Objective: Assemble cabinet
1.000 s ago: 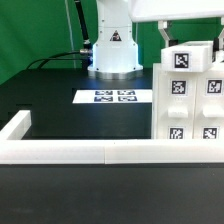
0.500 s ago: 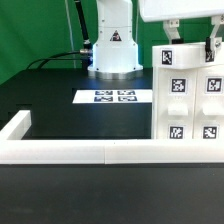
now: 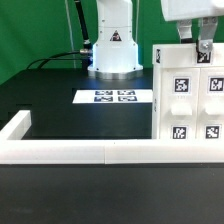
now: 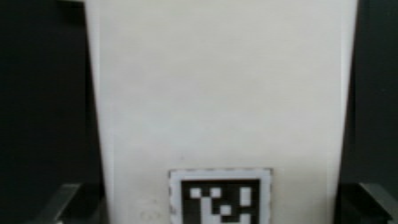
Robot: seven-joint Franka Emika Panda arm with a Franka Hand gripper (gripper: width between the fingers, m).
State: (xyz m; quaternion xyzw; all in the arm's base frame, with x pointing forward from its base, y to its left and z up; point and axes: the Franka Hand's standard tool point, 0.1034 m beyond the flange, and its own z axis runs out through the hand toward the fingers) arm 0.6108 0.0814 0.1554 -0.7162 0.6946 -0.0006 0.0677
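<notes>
Above the cabinet (image 3: 188,95) my gripper (image 3: 196,38) hung at the table's right edge in the exterior view, its fingers (image 3: 204,51) pointing down at the cabinet's top edge. I saw the two dark fingertips (image 4: 61,203) in the wrist view standing wide apart, one on each side of the cabinet's white face (image 4: 217,100), with a tag low on that face between them. The tips were closed on the plastic, so I was holding the white block at the cabinet's top.

At the right edge of the black table (image 3: 60,105) the cabinet stood upright against the low white rail (image 3: 80,152) along the near edge, tagged drawer blocks facing the camera. I saw the marker board (image 3: 115,97) lying flat mid-table, toward the far edge, just in front of the arm's base (image 3: 112,50).
</notes>
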